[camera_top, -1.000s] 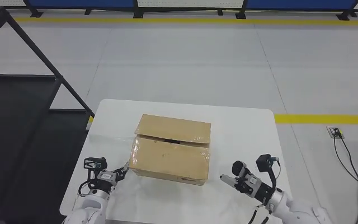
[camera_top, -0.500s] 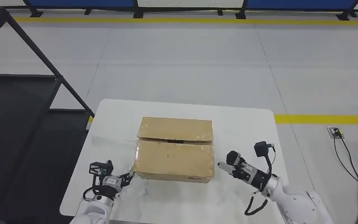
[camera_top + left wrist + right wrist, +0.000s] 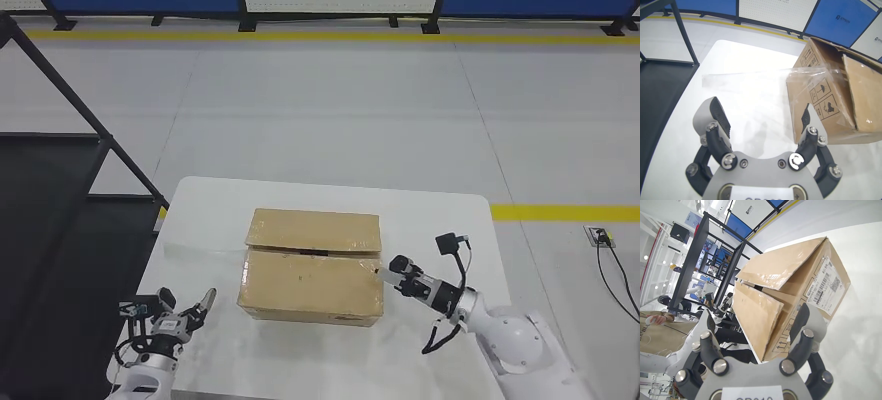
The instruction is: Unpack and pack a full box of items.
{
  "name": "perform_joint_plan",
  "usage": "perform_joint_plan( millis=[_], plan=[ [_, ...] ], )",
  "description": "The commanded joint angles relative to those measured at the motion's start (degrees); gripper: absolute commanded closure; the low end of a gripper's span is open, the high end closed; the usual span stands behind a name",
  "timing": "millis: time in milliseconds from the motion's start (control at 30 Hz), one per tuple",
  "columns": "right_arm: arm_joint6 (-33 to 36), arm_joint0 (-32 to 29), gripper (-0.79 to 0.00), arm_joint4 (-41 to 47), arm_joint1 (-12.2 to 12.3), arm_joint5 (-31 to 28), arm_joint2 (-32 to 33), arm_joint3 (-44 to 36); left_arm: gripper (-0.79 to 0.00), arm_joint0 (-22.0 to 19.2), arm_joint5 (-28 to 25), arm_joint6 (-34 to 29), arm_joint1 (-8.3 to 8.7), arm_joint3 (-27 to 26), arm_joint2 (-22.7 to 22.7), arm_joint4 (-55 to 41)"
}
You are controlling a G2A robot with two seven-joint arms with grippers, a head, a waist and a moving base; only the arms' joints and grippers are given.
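Cardboard box (image 3: 312,285), flaps down, on tabletop (image 3: 430,215); left pincer (image 3: 762,104) apart near its left end, right pincer (image 3: 757,313) apart at its right end.

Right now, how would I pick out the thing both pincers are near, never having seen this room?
Find the white table on the pale floor. At its middle sits a brown cardboard box, between the left pincer and the right pincer. Nothing else there is brown; its two taped top flaps gape slightly, and one end bears a white label.
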Motion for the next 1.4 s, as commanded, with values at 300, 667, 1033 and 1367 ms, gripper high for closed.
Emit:
perform_joint_plan(
  millis=[300,667,1033,1367],
  plan=[
    [8.9,2.6,-0.785,11.1,0.4,-8.6,-0.4,3.1,-0.785,1.0,-0.8,-0.6,-0.08,-1.2,-1.5,-1.2],
    [24.0,-1.6,-0.785,23.3,2.6,-18.3,3.0,-2.4,-0.785,1.6,-1.4,-0.5,-0.28,-4.6,-0.4,0.6],
    [24.0,-6.2,-0.785,12.6,6.5,-18.2,0.3,-10.2,-0.785,6.1,-13.3,-0.7,0.34,-10.6,-4.1,-1.1],
    [20.5,-3.9,-0.785,12.1,7.6,-15.7,-3.1,-5.8,-0.785,8.4,-26.7,-3.7,1.63,-10.6,-6.5,8.3]
  ],
)
